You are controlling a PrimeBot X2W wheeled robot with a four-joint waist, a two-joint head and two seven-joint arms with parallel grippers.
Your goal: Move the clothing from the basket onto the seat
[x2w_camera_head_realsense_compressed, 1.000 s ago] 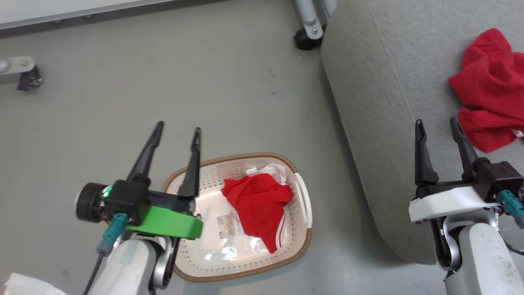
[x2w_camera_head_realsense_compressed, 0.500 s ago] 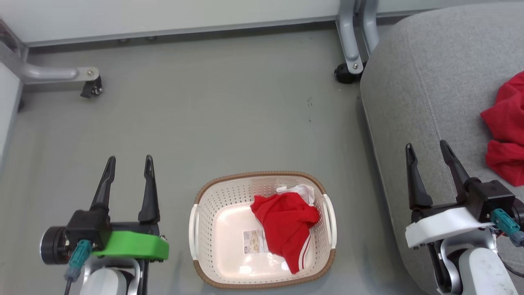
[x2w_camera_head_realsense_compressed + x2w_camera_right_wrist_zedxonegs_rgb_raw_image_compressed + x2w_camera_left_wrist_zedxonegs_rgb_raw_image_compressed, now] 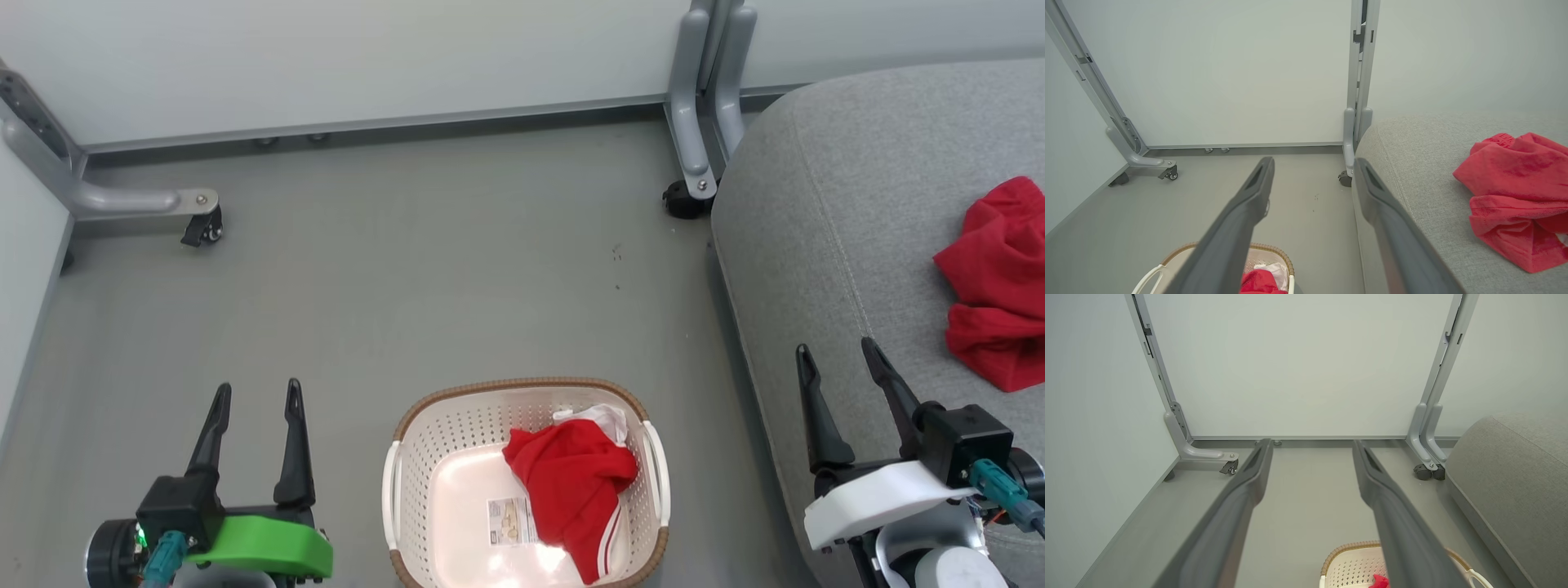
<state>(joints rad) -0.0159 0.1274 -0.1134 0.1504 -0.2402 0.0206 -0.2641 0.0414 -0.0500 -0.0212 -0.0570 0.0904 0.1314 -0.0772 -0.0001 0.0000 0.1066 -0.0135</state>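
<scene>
**Left gripper** (image 3: 257, 390): left of the basket (image 3: 522, 383), above bare floor. Fingers are spread wide with nothing between them.

**Right gripper** (image 3: 837, 351): right of the basket, over the near edge of the seat (image 3: 816, 245). It is likewise spread and empty.

**Basket contents:** one red garment (image 3: 571, 478) with white striped trim, crumpled against the basket's right wall. A white piece (image 3: 602, 416) is tucked under its far edge. The paper label (image 3: 508, 521) on the basket bottom lies exposed to the garment's left.

**Seat:** right of the basket and reaching beyond it. A second red garment (image 3: 992, 286) lies heaped there, well apart from the basket.

**Assessment:** the fabric looks light, limp and not fragile. It should drape and trail when lifted, and the white piece may drag along or drop away.

**Recommended hold:** the raised, bunched fold at the heap's centre, pinched deep. Avoid the flat striped hem lying against the basket bottom. The basket itself looks light and may shift if the cloth snags on it
</scene>
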